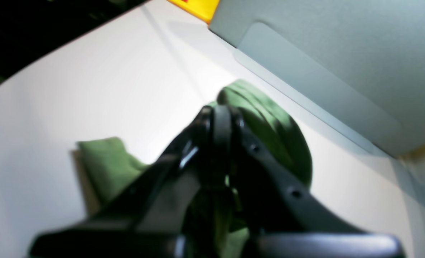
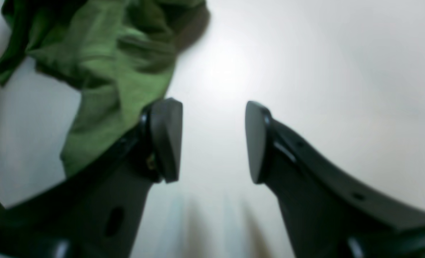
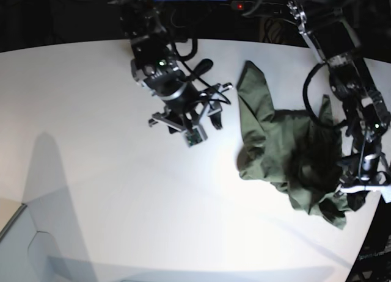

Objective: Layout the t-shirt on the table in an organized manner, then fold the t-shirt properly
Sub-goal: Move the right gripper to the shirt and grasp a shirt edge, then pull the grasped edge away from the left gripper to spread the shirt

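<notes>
With both pads standing well apart in the right wrist view, right gripper open, bare white table between the pads, nothing held. T-shirt bunched at upper left of that view, running behind the left-hand finger; contact with the cloth not determinable.

Left gripper closed, pads pressed together in the left wrist view, green cloth of the t-shirt showing beyond the tips and beneath the fingers; a second patch of the cloth lying flat on the table to the left. Actual pinch point hidden by the dark fingers and by blur.

Base view only: t-shirt crumpled in a heap on the right part of the table, one strip reaching toward the far edge; left gripper raised above the near right edge of the heap; right gripper over bare table, apart from the cloth.

Left wrist view only: grey panel along the upper right, yellow object cut off at the top edge.

Collar and label not discernible in any view.
</notes>
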